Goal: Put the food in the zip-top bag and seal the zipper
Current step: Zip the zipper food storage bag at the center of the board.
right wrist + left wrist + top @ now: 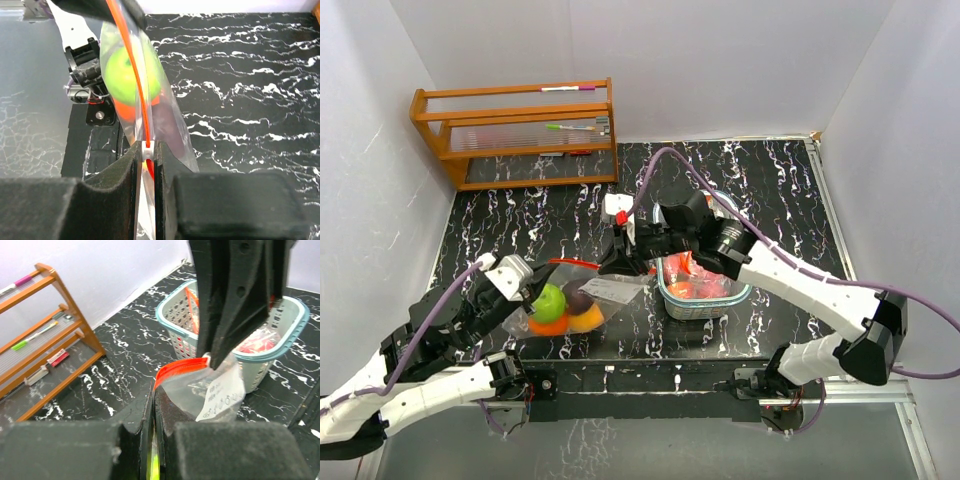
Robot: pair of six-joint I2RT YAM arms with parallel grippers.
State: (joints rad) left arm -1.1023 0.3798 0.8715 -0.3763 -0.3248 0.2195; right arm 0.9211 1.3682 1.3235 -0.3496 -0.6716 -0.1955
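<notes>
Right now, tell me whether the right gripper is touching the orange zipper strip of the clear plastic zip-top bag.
Touching. The right wrist view shows the right gripper shut on the orange zipper strip, pinching the clear plastic zip-top bag.

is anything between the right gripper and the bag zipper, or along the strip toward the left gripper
Nothing visible. The right gripper is shut on the zipper, and the orange strip runs bare toward the left gripper, which pinches the bag at its other end. The fruit sits below the strip.

Basket (710, 308) blocks right of bag (610, 290) (nearly touching); room toward rack (520, 135)
</notes>
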